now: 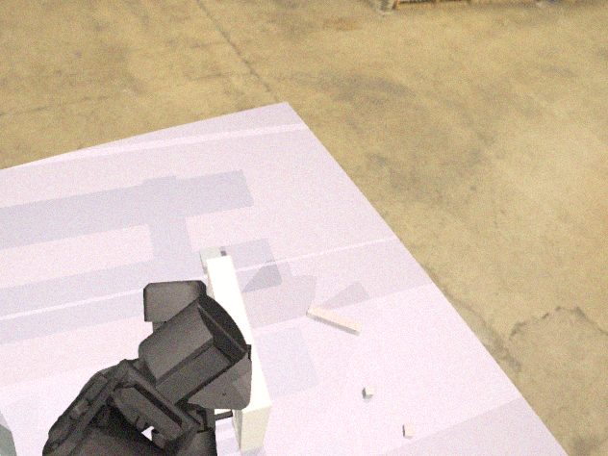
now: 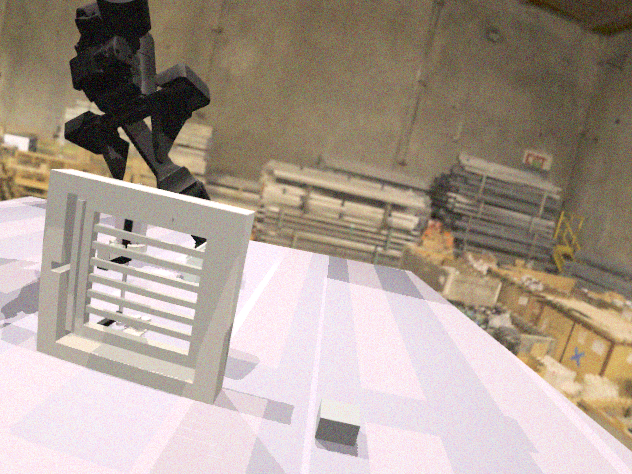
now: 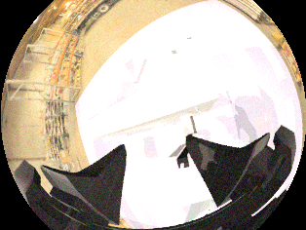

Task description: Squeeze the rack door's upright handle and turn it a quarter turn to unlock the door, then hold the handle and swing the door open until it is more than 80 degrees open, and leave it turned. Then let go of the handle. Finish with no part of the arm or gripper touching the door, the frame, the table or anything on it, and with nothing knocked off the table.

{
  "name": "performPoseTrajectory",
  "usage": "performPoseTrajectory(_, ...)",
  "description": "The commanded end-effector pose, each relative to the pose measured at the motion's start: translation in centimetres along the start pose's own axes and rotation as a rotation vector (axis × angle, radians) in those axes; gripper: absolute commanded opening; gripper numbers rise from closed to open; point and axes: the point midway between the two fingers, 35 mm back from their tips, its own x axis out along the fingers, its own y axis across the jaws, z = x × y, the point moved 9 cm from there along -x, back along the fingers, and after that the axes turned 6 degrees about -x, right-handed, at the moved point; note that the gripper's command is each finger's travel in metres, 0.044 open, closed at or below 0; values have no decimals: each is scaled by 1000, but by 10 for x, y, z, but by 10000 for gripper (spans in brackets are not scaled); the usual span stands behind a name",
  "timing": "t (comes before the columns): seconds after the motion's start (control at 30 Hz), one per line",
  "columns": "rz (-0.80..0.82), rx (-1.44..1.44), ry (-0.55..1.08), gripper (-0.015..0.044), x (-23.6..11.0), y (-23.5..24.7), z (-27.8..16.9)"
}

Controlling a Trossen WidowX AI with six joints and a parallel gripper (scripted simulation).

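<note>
The white rack frame (image 1: pixel 223 274) (image 2: pixel 219 255) (image 3: pixel 160 116) stands upright on the table. Its slatted door (image 2: pixel 80 265) looks closed in it. The dark upright handle (image 2: pixel 122 293) shows through the slats, on the door's far side in the exterior view; a dark part of it (image 3: pixel 183 160) shows near the right finger in the wrist view. My gripper (image 2: pixel 140 168) (image 3: pixel 156 145) is open, fingers well apart, with nothing between them that I can make out. It is high on the handle's side of the frame, pointing down. In the top view the arm hides the handle and fingertips.
A pale block (image 2: pixel 339 420) lies near the frame's end. Beyond the frame from the arm, a flat stick (image 1: pixel 334 319) (image 3: pixel 140 70) and two small cubes (image 1: pixel 367 392) (image 1: pixel 408 430) lie on the table (image 1: pixel 334 206). A grey-green object (image 1: pixel 6 437) shows at the lower left.
</note>
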Motion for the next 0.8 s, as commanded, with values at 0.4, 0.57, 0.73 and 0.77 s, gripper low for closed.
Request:
performPoseTrajectory(0.4,-355,-171,181,292,-1,34,-7)
performPoseTrajectory(0.57,-454,-235,196,292,-4,43,-7)
performPoseTrajectory(0.73,-458,-238,200,292,-4,43,-7)
performPoseTrajectory(0.77,-459,-238,205,292,-2,43,-7)
